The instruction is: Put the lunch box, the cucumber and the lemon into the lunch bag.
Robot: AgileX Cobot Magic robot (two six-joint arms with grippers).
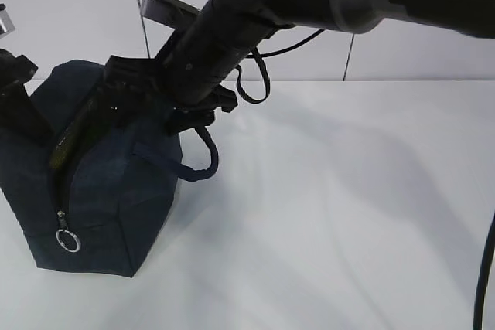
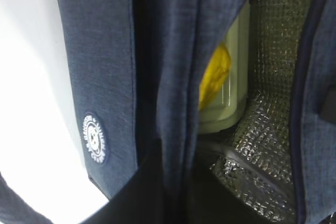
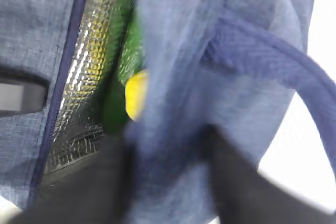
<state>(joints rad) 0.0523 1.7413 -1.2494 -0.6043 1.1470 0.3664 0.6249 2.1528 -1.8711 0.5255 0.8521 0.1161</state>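
Navy fabric lunch bag [image 1: 100,191] already holds green-lidded lunch box [image 2: 236,77], yellow lemon [image 2: 215,72], green cucumber [image 3: 123,77]; left tool pinches fabric, right tool straddles the bag's edge.

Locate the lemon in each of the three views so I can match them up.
Exterior view: not visible; the lunch bag hides its contents.
Left wrist view: lemon at centre, inside the bag against the lunch box.
Right wrist view: lemon left of centre, beside the cucumber.
Shared landmark: the bag's silver foil lining.
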